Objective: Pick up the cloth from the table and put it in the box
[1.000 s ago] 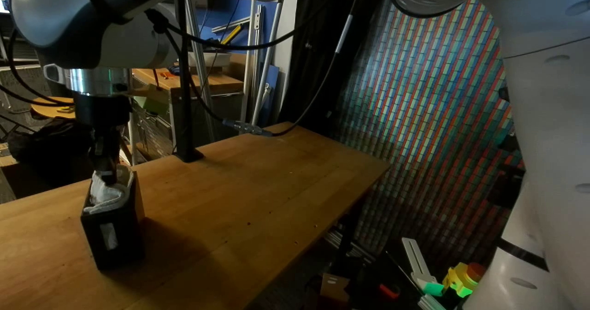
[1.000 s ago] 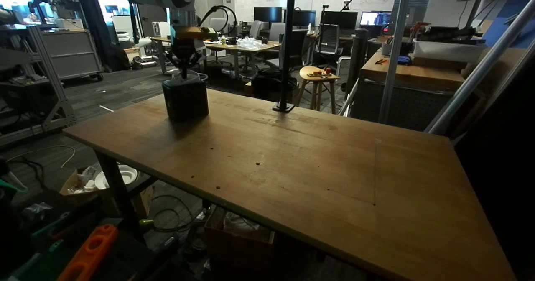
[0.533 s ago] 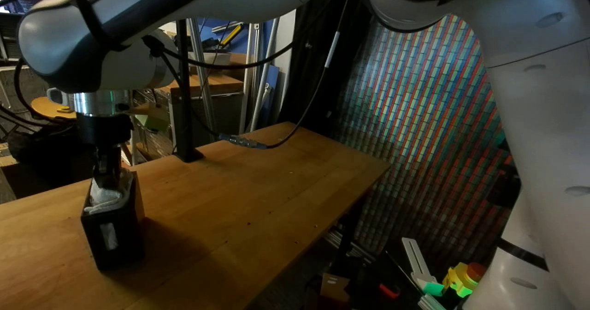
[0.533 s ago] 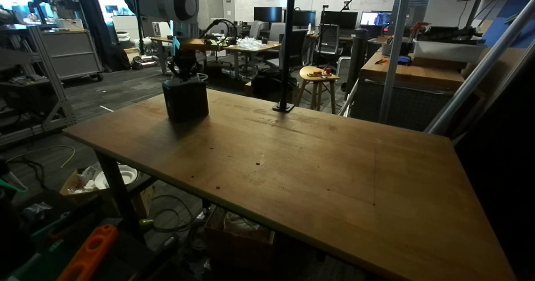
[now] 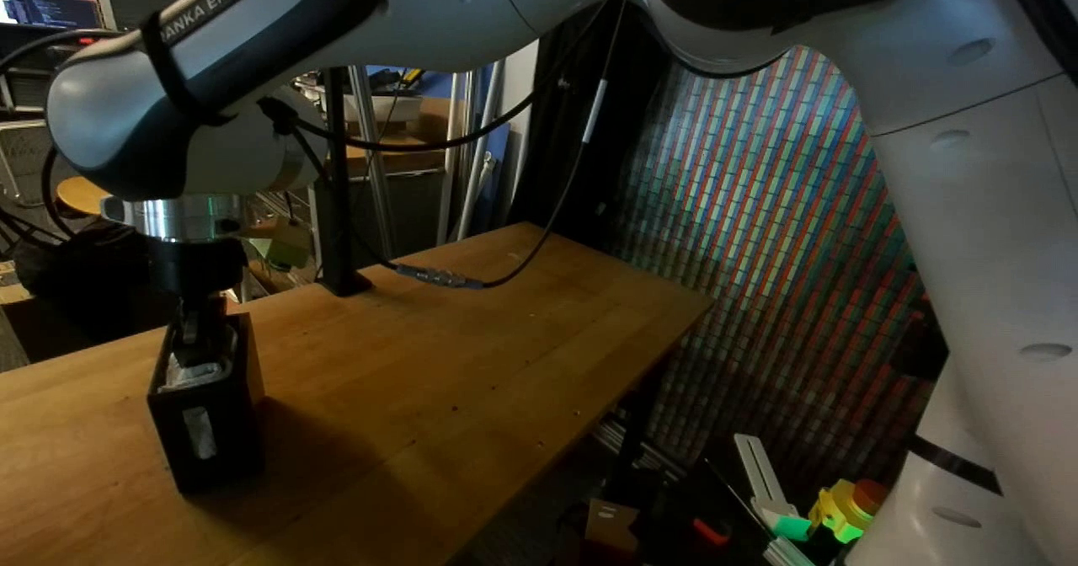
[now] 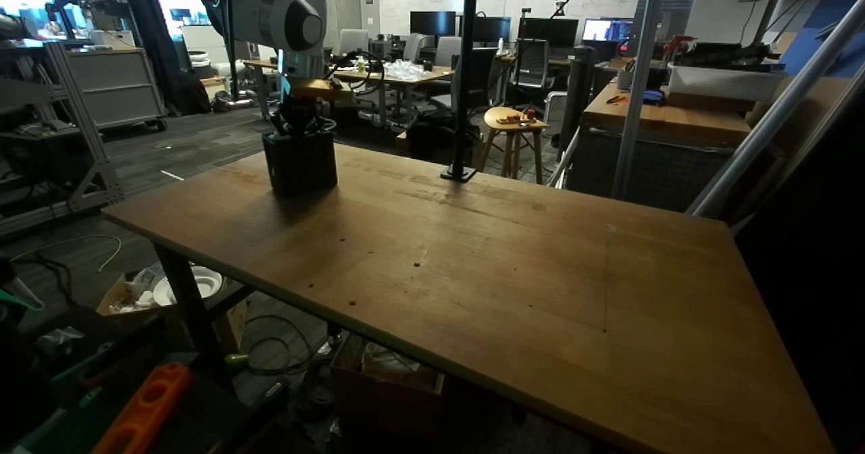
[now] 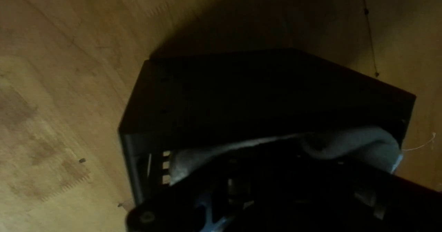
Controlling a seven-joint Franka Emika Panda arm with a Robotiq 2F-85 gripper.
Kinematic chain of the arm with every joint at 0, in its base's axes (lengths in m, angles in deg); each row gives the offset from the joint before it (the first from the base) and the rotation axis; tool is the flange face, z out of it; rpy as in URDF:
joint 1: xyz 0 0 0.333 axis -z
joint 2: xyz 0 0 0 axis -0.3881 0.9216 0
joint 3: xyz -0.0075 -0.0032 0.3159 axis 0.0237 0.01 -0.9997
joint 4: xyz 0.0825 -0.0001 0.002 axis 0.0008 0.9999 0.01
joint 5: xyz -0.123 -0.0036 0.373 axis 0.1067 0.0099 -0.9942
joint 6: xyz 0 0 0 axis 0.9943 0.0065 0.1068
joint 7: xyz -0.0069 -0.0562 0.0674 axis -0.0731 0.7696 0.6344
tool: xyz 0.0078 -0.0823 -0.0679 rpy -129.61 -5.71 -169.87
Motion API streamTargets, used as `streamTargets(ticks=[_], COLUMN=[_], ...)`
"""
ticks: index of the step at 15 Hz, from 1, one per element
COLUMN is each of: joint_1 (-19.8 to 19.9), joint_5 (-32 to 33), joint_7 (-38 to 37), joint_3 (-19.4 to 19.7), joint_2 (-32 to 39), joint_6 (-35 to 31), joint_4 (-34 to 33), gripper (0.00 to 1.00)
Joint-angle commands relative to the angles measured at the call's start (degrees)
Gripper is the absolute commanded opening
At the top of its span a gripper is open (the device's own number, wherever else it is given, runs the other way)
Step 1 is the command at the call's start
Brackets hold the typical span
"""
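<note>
My gripper [image 5: 199,355] sank; the cloth [image 5: 193,376] sits deeper in the box [image 5: 224,419] near the edge of the counter [image 5: 472,339]: maybe almost done. I can't tell if my jaws are wide or holding it.

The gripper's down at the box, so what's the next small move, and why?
If it's still holding the cloth, I'd probably ease the gripper open: it reaches into the mouth of the box, and the cloth sits mostly inside, so letting go there should leave it in place. I can't tell if the gripper is wide or holding it.
</note>
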Motion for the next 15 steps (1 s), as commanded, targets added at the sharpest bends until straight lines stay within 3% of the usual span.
streamTargets(ticks=[1, 15], joint_1=[0.62, -2.02], joint_5=[-2.09, -0.99], joint_7=[0.48, -6.72], joint_3=[-1.04, -0.09], joint_2=[1.67, 9.51], joint_6=[0.41, 5.73], joint_4=[-1.86, -5.72], gripper=[0.0, 0.0])
